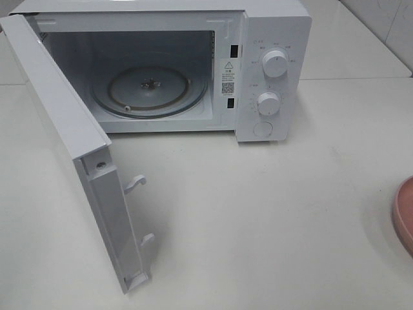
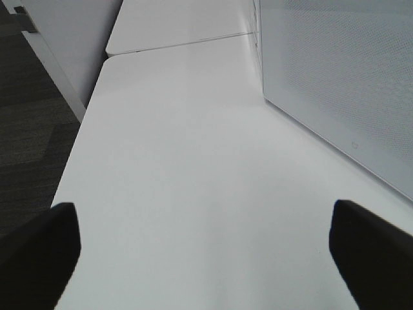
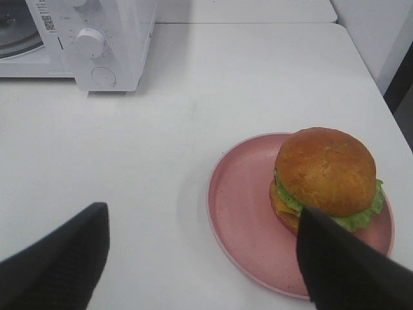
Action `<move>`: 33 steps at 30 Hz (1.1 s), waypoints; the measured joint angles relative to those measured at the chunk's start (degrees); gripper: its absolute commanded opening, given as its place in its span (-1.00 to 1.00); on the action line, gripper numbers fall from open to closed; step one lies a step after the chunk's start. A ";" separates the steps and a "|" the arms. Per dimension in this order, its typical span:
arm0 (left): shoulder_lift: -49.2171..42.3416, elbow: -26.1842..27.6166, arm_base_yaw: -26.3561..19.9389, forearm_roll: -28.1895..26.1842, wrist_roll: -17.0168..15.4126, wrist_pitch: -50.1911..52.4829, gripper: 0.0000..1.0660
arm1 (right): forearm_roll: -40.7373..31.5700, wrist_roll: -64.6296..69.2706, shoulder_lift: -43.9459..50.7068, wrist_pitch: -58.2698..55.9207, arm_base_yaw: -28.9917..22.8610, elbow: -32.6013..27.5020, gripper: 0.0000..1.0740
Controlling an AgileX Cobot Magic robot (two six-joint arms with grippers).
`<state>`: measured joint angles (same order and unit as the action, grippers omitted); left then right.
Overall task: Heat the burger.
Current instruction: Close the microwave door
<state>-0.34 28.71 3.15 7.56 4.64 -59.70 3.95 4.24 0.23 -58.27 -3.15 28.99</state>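
Only a sliver of the pink plate shows at the right edge of the high view, and the burger is cut off there entirely. The right wrist view shows the burger sitting on the plate, off centre toward one rim, green lettuce poking out under the bun; a dark finger of the right pincer covers part of the plate's near edge. That pincer stands wide and holds nothing, hovering near the plate. The left pincer is also spread wide and empty above bare bench, beside the perforated panel of the open microwave door. In the high view the microwave stands open, its door swung out to the left, the glass turntable bare inside. The bench is plain white; dark flooring lies beyond its edge.
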 measured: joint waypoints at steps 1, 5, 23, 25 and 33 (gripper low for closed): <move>0.00 0.00 0.00 0.00 0.00 0.00 0.83 | -0.17 0.00 0.00 0.00 0.11 0.00 0.41; 0.00 0.00 0.00 0.00 0.00 0.00 0.83 | -0.23 0.00 0.00 0.00 0.29 0.00 0.41; 0.00 0.00 0.00 0.00 0.00 0.00 0.83 | -0.29 0.00 0.00 0.00 0.40 0.00 0.41; 0.00 0.00 0.00 0.00 0.00 0.00 0.83 | -0.29 0.00 0.00 0.00 0.40 0.00 0.41; 0.00 0.00 0.00 0.00 0.00 0.00 0.83 | -0.29 0.00 0.00 0.00 0.40 0.00 0.41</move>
<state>-0.34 28.71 3.15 7.56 4.64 -59.70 3.67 4.24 0.23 -58.27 -2.75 28.99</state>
